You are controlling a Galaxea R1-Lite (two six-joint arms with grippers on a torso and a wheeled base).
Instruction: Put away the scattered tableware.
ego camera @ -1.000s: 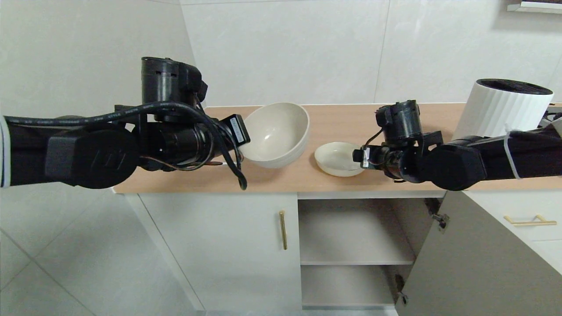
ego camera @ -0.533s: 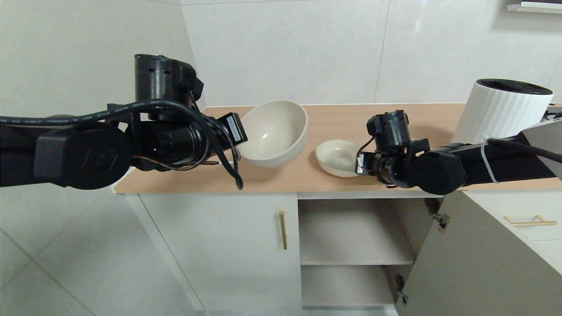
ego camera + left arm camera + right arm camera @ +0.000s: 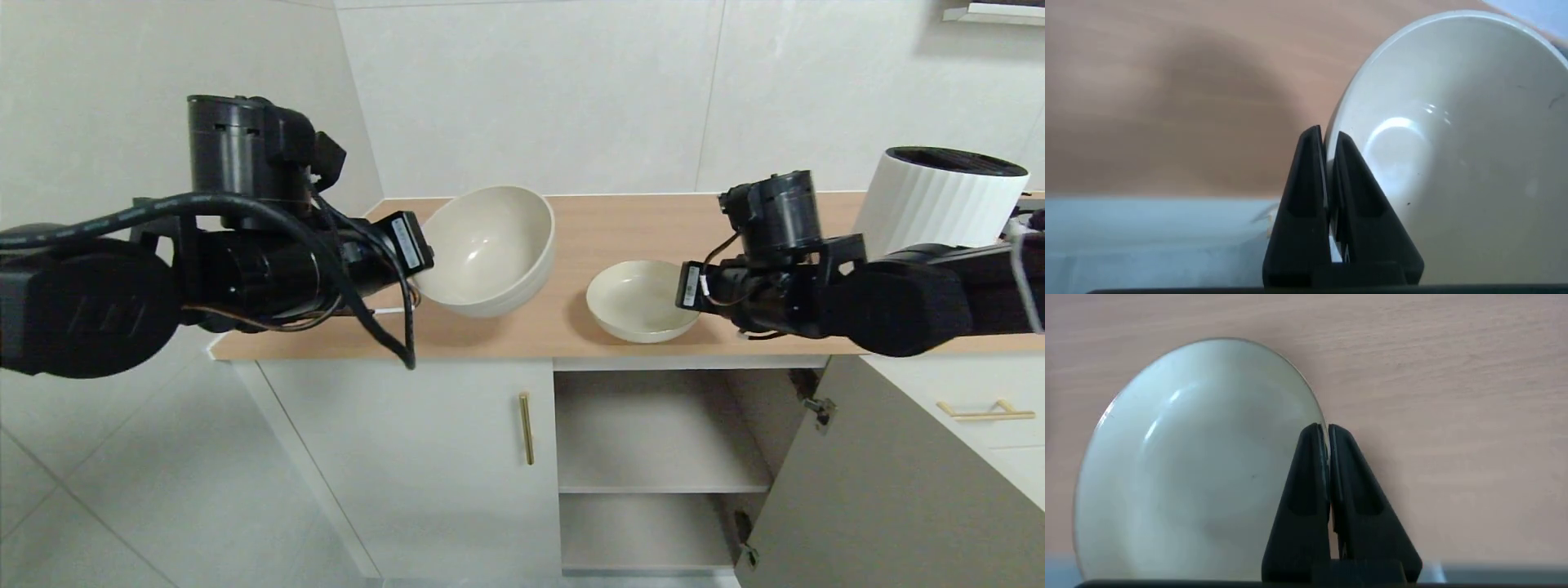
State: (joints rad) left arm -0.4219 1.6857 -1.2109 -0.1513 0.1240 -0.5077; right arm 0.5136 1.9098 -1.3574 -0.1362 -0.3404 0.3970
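Biggest thing first: the wooden counter (image 3: 596, 220) runs across the head view, and under it the cupboard (image 3: 653, 433) has its door swung open with two bare shelves; that's surely where the stuff goes. At about 2 o'clock from the dishes there's a tall white ribbed canister (image 3: 939, 200), well apart from both.

The big bowl (image 3: 490, 245) is tipped up on its side with its mouth facing the camera; the left gripper (image 3: 1325, 135) is pinched tight on its rim at roughly the bowl's 9 o'clock. Can't tell if its base touches the wood or hangs just above it. The small dish (image 3: 637, 298) is at 3 o'clock from the bowl, near but not touching; the right gripper (image 3: 1328, 431) is clamped on its rim at the dish's 3 o'clock.

My take on doing this bit well: a rim pinch on a heavy bowl wants to swing, so go slow; lift clear of the counter edge before dropping toward 6 o'clock into the cupboard; feed one arm in at a time so the two dishes don't knock together; set each down flat before letting go.
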